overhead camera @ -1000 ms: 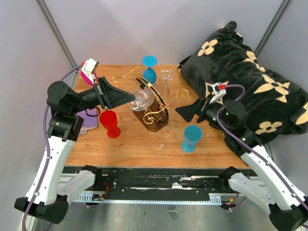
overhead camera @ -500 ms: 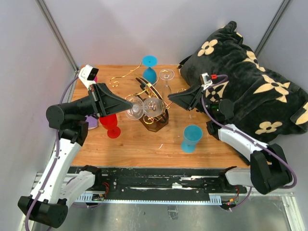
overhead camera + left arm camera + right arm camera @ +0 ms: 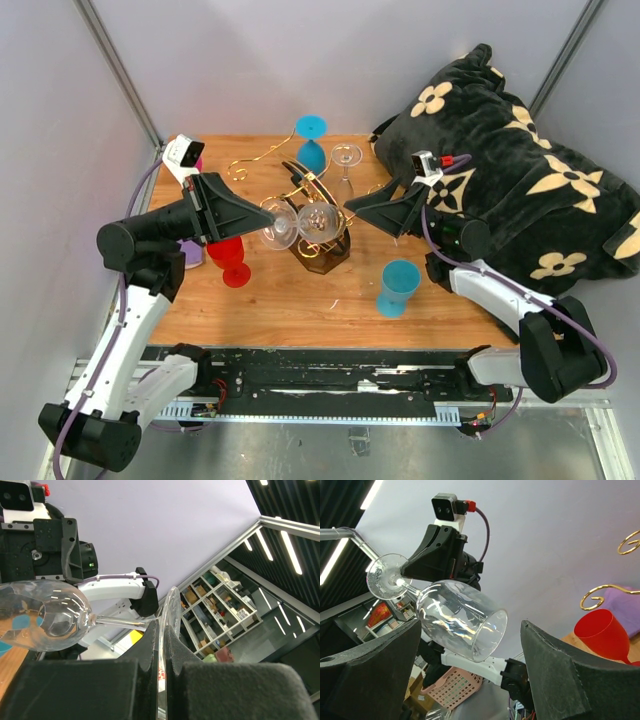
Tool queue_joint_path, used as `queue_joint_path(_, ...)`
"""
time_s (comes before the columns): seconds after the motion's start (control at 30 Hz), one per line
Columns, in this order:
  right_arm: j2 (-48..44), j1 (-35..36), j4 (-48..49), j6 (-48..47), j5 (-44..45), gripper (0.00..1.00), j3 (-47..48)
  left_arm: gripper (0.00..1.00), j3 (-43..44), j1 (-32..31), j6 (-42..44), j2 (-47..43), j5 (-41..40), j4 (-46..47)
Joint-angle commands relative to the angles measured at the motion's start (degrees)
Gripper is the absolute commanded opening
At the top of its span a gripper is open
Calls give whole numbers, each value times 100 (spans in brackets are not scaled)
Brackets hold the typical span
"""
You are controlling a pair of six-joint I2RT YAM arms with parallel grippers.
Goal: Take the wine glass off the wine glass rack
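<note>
From above, there is one wine glass rack (image 3: 322,252) in the middle of the table. The left gripper (image 3: 262,214) is closed on the foot of one clear wine glass (image 3: 280,230). This glass lies on its side in the air, above the rack. I cannot tell if its bowl touches the gold wires. The right gripper (image 3: 350,208) points at the rack from the other side.

Around the rack I count:
- one more clear glass (image 3: 347,158) standing behind it
- one blue goblet (image 3: 311,140) at the back
- one blue cup (image 3: 399,286) in front
- one red goblet (image 3: 230,258) under the left arm
- one black flowered blanket (image 3: 520,190) on the right

In the left wrist view, the left gripper (image 3: 161,650) pinches the thin foot edge-on. The stem runs left to the bowl of the wine glass (image 3: 45,615).

In the right wrist view, the right gripper (image 3: 470,635) is wide and holds nothing. The wine glass (image 3: 460,620) hangs before it with its mouth towards the camera. One red goblet (image 3: 600,630) and two gold scrolls (image 3: 600,595) show at the right.
</note>
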Motion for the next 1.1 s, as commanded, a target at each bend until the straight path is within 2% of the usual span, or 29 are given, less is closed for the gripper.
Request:
queue_joint_path(0.0, -98, 235, 486, 87, -143, 81, 156, 1, 73, -13, -73, -12, -174, 462)
queue_joint_path(0.17, -60, 416, 485, 107, -137, 79, 217, 0, 137, -10, -34, 42, -168, 459)
queue_joint_path(0.5, -266, 507, 569, 326, -219, 68, 194, 0, -50, -8, 71, 116, -235, 471)
queue_joint_path(0.63, -304, 581, 596, 373, -190, 68, 147, 0, -108, -5, 123, 160, -323, 572)
queue_joint_path(0.9, -357, 689, 665, 453, -163, 67, 167, 1, -528, -7, -556, 427, -560, 1837)
queue_joint_path(1.07, -485, 688, 658, 505, -110, 62, 184, 1, -904, -4, -856, 662, -729, 2541)
